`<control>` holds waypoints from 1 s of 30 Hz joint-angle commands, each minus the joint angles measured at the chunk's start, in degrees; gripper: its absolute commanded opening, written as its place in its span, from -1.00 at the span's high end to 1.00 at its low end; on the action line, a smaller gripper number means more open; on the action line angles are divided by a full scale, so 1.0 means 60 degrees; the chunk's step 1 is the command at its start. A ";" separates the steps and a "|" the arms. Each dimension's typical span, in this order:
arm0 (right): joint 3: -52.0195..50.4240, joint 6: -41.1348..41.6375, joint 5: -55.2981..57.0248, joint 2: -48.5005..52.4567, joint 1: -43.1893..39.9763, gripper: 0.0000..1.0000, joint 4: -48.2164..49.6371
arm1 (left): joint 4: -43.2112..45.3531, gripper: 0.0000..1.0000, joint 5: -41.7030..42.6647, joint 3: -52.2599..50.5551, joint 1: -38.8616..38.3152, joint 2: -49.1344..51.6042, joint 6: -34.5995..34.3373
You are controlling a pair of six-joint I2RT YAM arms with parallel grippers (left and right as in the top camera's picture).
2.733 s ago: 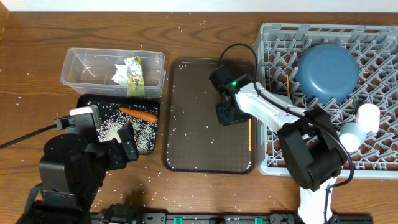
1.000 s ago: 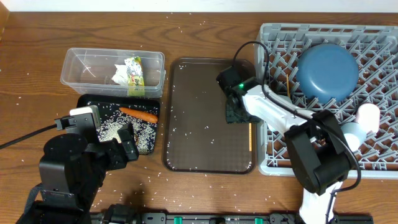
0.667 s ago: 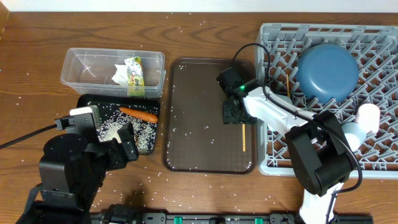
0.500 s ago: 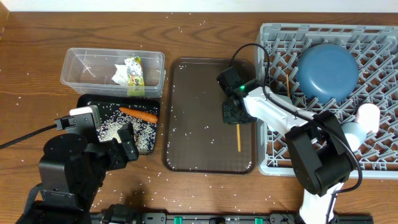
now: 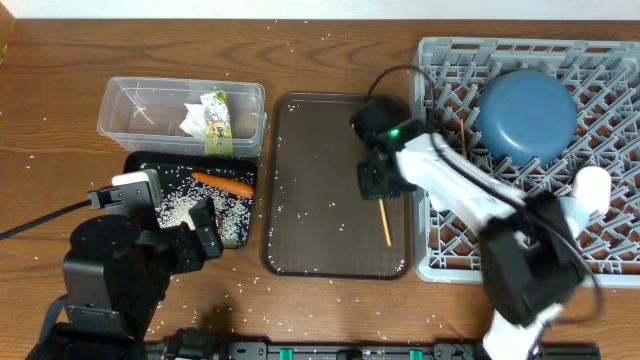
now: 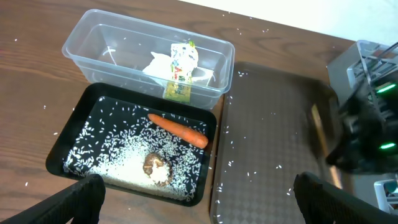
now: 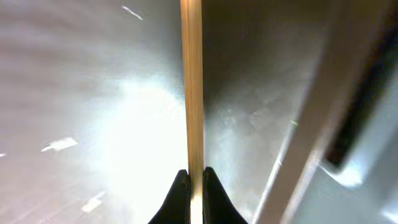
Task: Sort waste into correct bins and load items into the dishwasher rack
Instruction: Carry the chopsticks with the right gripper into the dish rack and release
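My right gripper is shut on one wooden chopstick over the right part of the brown serving tray. In the right wrist view the chopstick runs straight out from the shut fingertips. A second chopstick stands in the grey dishwasher rack, beside the dark blue plate. My left gripper is open and empty near the black tray, which holds the carrot, rice and a brown scrap. The clear tub holds the napkin and the wrapper.
A pale cup lies at the rack's right side. Rice grains are scattered over the serving tray and the wooden table. The rack's left wall is right beside my right gripper.
The chopstick lay along the serving tray's right edge. My right gripper has closed on it and drawn it left, and it now hangs slightly tilted. The left arm has not moved.
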 commanded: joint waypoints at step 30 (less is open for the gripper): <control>0.0419 -0.2699 0.0973 -0.2222 -0.3770 -0.11 -0.0627 | 0.0007 -0.96 -0.0011 -0.0007 0.0000 0.0011 -0.0051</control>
